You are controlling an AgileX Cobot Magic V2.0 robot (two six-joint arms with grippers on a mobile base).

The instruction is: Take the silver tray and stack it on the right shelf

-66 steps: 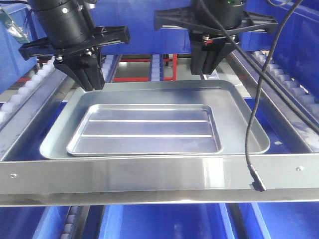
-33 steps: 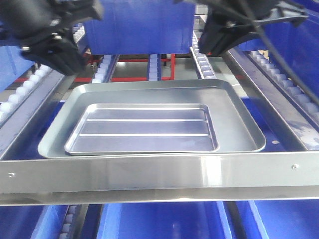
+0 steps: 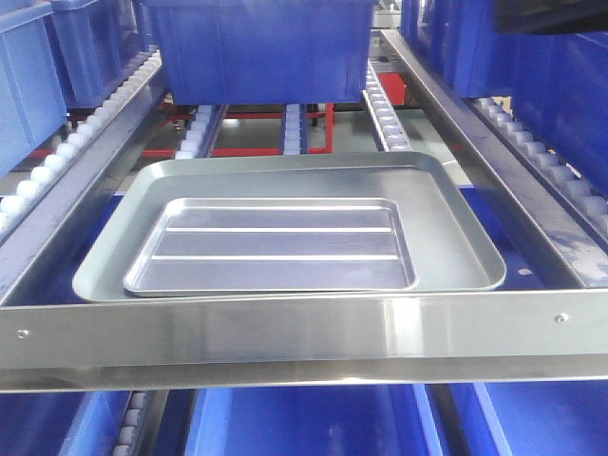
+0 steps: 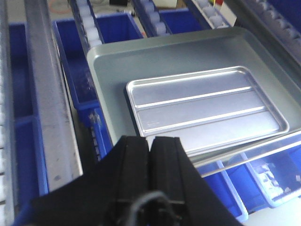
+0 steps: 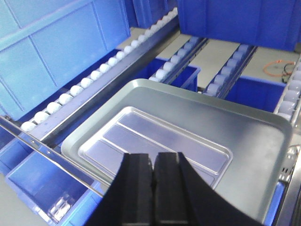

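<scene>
The silver tray (image 3: 271, 245), shiny with two raised ribs, lies flat inside a larger dull grey tray (image 3: 456, 228) on the right shelf, behind its polished front bar (image 3: 304, 332). Only part of my right gripper shows in the front view, at the top right edge. In the left wrist view my left gripper (image 4: 150, 139) is shut and empty, held well above the near corner of the silver tray (image 4: 202, 101) and the grey tray (image 4: 113, 61). In the right wrist view my right gripper (image 5: 154, 156) is shut and empty, high above the silver tray (image 5: 164, 134) and the grey tray (image 5: 254, 155).
A blue bin (image 3: 256, 47) stands on the rack behind the trays. Rails of pale-blue rollers (image 3: 294, 128) run under the trays. White roller rails (image 3: 38, 180) flank the shelf on both sides. More blue bins (image 3: 304, 427) sit on the level below.
Both arms have lifted up and away from the far edge of the trays and almost left the front view. The two trays have not moved.
</scene>
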